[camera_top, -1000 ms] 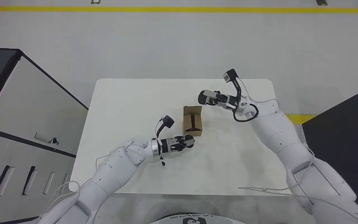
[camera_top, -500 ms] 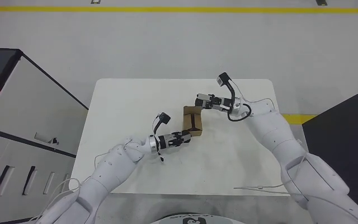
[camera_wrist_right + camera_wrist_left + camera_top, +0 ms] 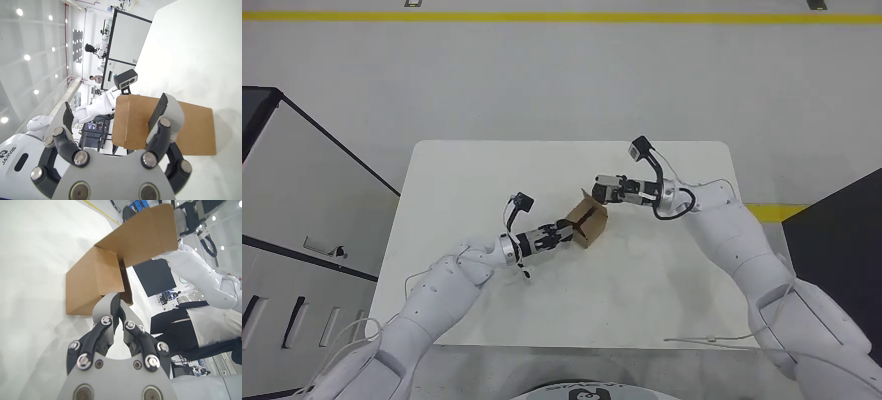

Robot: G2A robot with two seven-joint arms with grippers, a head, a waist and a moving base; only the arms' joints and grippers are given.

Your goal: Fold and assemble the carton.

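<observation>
A small brown carton [image 3: 588, 219] lies tilted at the middle of the white table [image 3: 472, 190], one long flap raised. My left gripper [image 3: 563, 235] holds it from the near left side. In the left wrist view the left gripper [image 3: 118, 301] is shut on the edge of a side wall of the carton [image 3: 85, 289], and the flap stands up above. My right gripper [image 3: 600, 190] is at the carton's far upper corner. In the right wrist view the right gripper [image 3: 115, 113] is open, the flap of the carton [image 3: 194, 130] reaches between its fingers, and one finger [image 3: 166, 111] lies against the panel.
A grey cabinet [image 3: 302, 180] stands off the table's left side and a dark panel [image 3: 842, 230] off its right. A thin white cable [image 3: 712, 340] lies near the front right edge. Bare table surrounds the carton on all sides.
The carton has turned from standing square to a tilted diagonal pose. My left gripper has shifted left and up with it. My right gripper has come down onto the carton's upper flap.
</observation>
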